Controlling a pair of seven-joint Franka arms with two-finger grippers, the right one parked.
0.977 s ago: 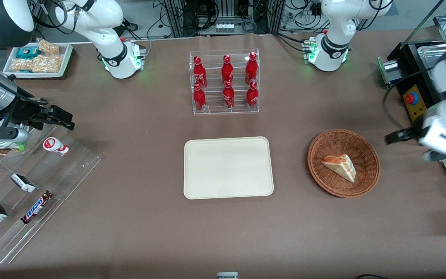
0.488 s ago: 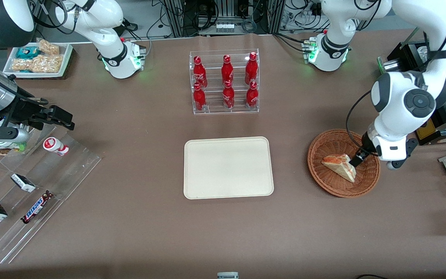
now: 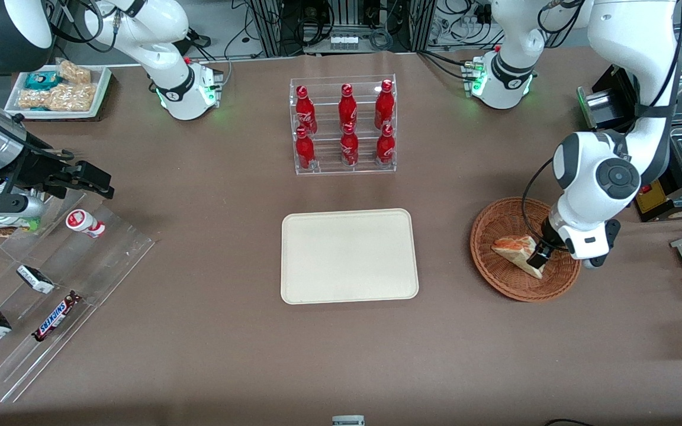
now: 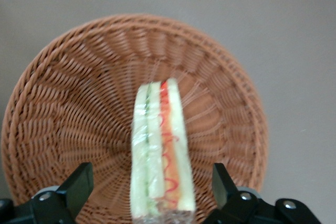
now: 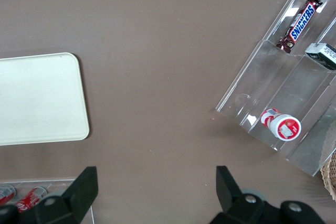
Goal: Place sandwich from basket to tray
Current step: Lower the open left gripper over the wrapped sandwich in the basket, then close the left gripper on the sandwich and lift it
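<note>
Brown table (image 3: 211, 355) with tray (image 3: 350, 255), basket (image 3: 507, 284).

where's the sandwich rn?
In the basket, toward the working arm's end of the table, beside the tray. The sandwich lies below the open fingers of the pincer, not yet gripped.

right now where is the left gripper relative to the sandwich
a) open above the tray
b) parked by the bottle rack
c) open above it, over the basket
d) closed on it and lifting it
c: in the wrist view the gripper is open, its fingers above the sandwich, which lies in the basket.
</note>
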